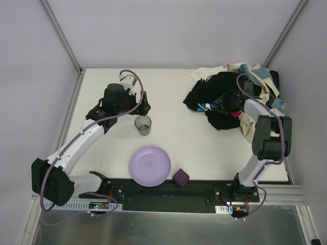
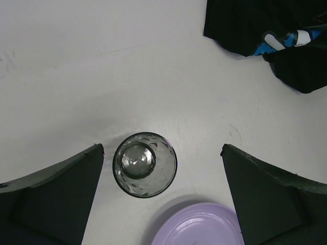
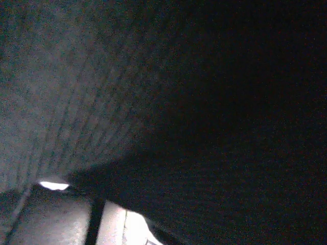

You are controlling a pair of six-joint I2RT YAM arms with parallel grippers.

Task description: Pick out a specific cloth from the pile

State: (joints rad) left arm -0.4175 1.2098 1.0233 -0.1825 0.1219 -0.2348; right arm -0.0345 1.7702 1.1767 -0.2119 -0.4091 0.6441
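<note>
Digging in the 2 o'clock pile point(image 1: 217, 88), right fingers point(image 3: 51, 217) were buried, grip impossible to tell. Left fingers point(image 2: 51, 199) gaped empty. Next probably meant isolating the cloth.

- table point(image 1: 179, 140): matt white, smooth, faintly scuffed.
- grey cup point(image 2: 145, 164), lower centre: translucent and glossy with a faceted wall; glass or clear plastic, cannot tell which.
- purple plate point(image 1: 149, 166): smooth plastic, soft sheen.
- purple cube point(image 1: 180, 177): matt.
- pile point(image 1: 225, 99), upper right: soft matt cloth.
- black fabric point(image 3: 127, 102), filling the right wrist view: finely ribbed knit, matt.
- fingers point(image 2: 56, 199) of the left gripper point(image 2: 162, 149): matt black plastic.
- front sheet point(image 1: 153, 227), bottom edge: brushed metal, dull sheen.
</note>
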